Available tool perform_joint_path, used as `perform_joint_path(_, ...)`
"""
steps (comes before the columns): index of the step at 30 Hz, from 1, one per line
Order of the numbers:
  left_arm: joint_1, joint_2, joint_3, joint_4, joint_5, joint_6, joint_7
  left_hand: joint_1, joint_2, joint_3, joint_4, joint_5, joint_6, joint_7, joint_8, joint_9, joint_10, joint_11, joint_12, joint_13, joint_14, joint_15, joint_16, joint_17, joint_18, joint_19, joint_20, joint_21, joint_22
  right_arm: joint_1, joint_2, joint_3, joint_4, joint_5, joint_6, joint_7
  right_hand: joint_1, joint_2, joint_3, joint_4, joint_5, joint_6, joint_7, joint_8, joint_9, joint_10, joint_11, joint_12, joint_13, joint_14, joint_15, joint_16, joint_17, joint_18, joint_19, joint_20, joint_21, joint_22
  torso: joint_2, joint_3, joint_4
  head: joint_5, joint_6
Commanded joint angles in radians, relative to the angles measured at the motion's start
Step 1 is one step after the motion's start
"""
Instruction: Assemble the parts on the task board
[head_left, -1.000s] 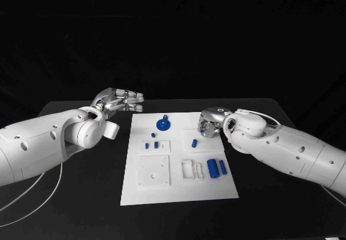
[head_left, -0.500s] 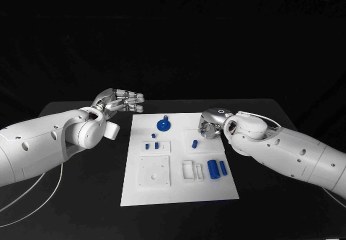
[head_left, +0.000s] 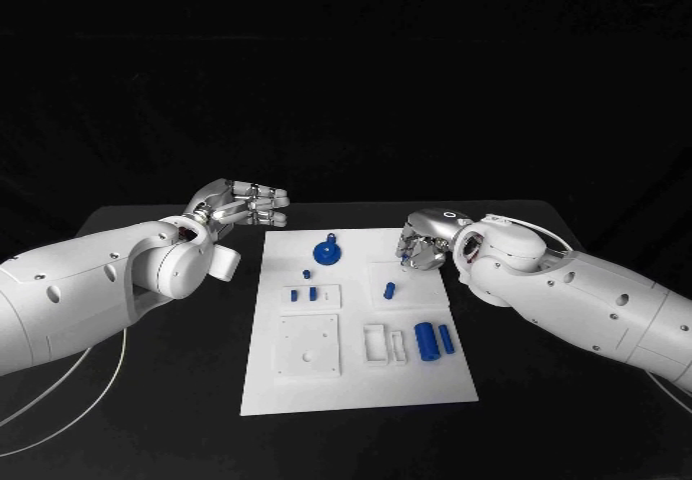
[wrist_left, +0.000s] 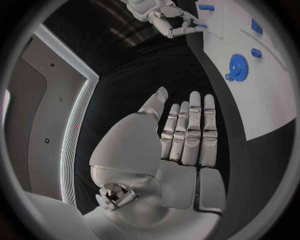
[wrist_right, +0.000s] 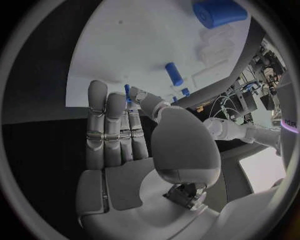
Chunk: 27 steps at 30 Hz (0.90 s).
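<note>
Head view: taking the flat white rectangular task board (head_left: 361, 385) as landmark, its near half carries a large blue cylinder (head_left: 426, 338) with a slimmer blue cylinder (head_left: 447, 336) just beside it, near the right edge. Further back, mid-board, lie a small blue peg (head_left: 389, 288) and two short blue pins (head_left: 303, 293). At the far end rests a blue toothed gear with a small tab (head_left: 329, 250).

The right hand (head_left: 421, 243) hangs over the board's far right edge, fingers closed, holding another small blue peg; in the right wrist view the peg sits between its thumb and fingertips (wrist_right: 110, 100). The left hand (head_left: 242, 204) hovers off the board's far left corner, fingers straight and empty, the gear near but untouched.

A part appears gripped, so I judge this a carrying step: the right hand has pinched the peg and is moving with it.
</note>
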Motion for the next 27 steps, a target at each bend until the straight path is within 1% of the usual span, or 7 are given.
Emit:
perform_joint_path(1, 0.001, 0.004, 0.001, 0.001, 0.007, 0.007, 0.0, 0.002, 0.007, -0.006, 0.002, -0.007, -0.001, 0.004, -0.001, 0.001, -0.008, 0.0, -0.002, 0.0, 0.006, 0.004, -0.003, 0.002, 0.011, 0.006, 0.0, 0.004, -0.002, 0.0, -0.003, 0.011, 0.015, 0.058, 0.006, 0.008, -0.008, 0.0, 0.006, -0.001, -0.004, 0.006, -0.002, 0.003, 0.002, 0.01, -0.005, 0.006, 0.002, 0.0, -0.006, 0.005, -0.002, 0.019, 0.004, -0.002, -0.01, 0.007, 0.0, 0.0003, 0.0006, 0.004, 0.001)
perform_joint_path(4, 0.001, 0.005, 0.0, 0.0, 0.008, 0.007, -0.001, 0.002, 0.007, -0.006, 0.002, -0.007, -0.001, 0.004, -0.001, 0.001, -0.008, 0.0, -0.002, 0.0, 0.006, 0.004, -0.003, 0.002, 0.011, 0.006, 0.0, 0.004, -0.002, 0.0, -0.007, 0.026, 0.031, 0.085, 0.0, 0.01, -0.008, 0.0, 0.006, -0.001, -0.003, 0.006, -0.002, 0.003, 0.002, 0.011, -0.005, 0.006, 0.002, 0.0, -0.006, 0.005, -0.003, 0.021, 0.005, -0.001, -0.015, 0.015, 0.0, 0.0003, 0.0006, 0.006, 0.001)
perform_joint_path(10, 0.001, 0.012, 0.0, -0.009, 0.012, 0.006, 0.001, 0.003, 0.007, -0.01, 0.004, -0.008, -0.001, 0.004, -0.001, 0.001, -0.008, 0.0, -0.002, 0.0, 0.005, 0.004, -0.003, 0.002, 0.011, 0.006, 0.0, 0.004, -0.005, 0.0, -0.008, 0.036, 0.052, 0.119, -0.013, 0.017, -0.007, 0.001, 0.004, -0.001, 0.001, 0.006, -0.002, 0.003, 0.002, 0.011, -0.005, 0.006, 0.002, 0.0, -0.006, 0.005, -0.003, 0.022, 0.006, -0.002, -0.019, 0.019, -0.004, -0.0004, -0.001, 0.016, 0.001)
perform_joint_path(17, -0.004, 0.031, -0.003, -0.032, 0.021, 0.005, 0.006, 0.003, 0.007, -0.01, 0.004, -0.008, -0.001, 0.004, -0.001, 0.001, -0.008, 0.0, -0.002, 0.0, 0.005, 0.004, -0.003, 0.002, 0.011, 0.006, 0.0, 0.004, -0.005, -0.004, 0.007, 0.038, 0.089, 0.142, -0.018, 0.026, -0.008, 0.003, 0.0, -0.003, 0.005, 0.006, -0.002, 0.003, 0.002, 0.01, -0.005, 0.006, 0.002, 0.0, -0.006, 0.005, -0.005, 0.024, 0.008, -0.001, -0.027, 0.029, -0.01, -0.0015, -0.002, 0.035, 0.0)
perform_joint_path(22, -0.013, 0.052, -0.004, -0.061, 0.029, 0.004, 0.013, 0.007, 0.012, -0.015, 0.007, -0.008, -0.003, 0.005, -0.001, 0.001, -0.006, -0.001, -0.002, 0.0, 0.004, 0.004, -0.003, 0.002, 0.011, 0.007, 0.0, 0.004, -0.012, -0.022, 0.023, 0.038, 0.122, 0.144, -0.016, 0.026, -0.009, 0.005, -0.002, -0.004, 0.009, 0.005, -0.002, 0.003, 0.002, 0.009, -0.004, 0.006, 0.002, 0.0, -0.006, 0.004, -0.006, 0.025, 0.009, -0.001, -0.032, 0.034, -0.024, -0.0072, -0.0018, 0.055, -0.004)
perform_joint_path(24, -0.018, 0.061, -0.004, -0.073, 0.03, 0.003, 0.016, 0.007, 0.012, -0.015, 0.007, -0.008, -0.003, 0.005, -0.001, 0.001, -0.006, -0.001, -0.002, 0.0, 0.004, 0.004, -0.003, 0.002, 0.011, 0.007, 0.0, 0.004, -0.012, -0.029, 0.029, 0.037, 0.133, 0.137, -0.016, 0.026, -0.009, 0.005, -0.002, -0.005, 0.011, 0.004, -0.002, 0.003, 0.002, 0.009, -0.004, 0.006, 0.002, 0.0, -0.006, 0.005, -0.006, 0.026, 0.01, -0.001, -0.033, 0.035, -0.027, -0.0082, -0.0014, 0.061, -0.004)
perform_joint_path(27, -0.024, 0.072, -0.004, -0.092, 0.02, -0.002, 0.022, 0.009, 0.014, -0.015, 0.006, -0.007, -0.004, 0.005, -0.001, 0.001, -0.005, -0.001, -0.002, 0.0, 0.003, 0.004, -0.003, 0.001, 0.011, 0.007, 0.001, 0.004, -0.014, -0.037, 0.039, 0.031, 0.148, 0.124, -0.014, 0.024, -0.01, 0.006, -0.004, -0.007, 0.011, 0.005, -0.002, 0.003, 0.002, 0.009, -0.004, 0.006, 0.002, 0.0, -0.006, 0.004, -0.007, 0.026, 0.011, 0.0, -0.037, 0.04, -0.036, -0.0113, -0.0013, 0.07, -0.01)
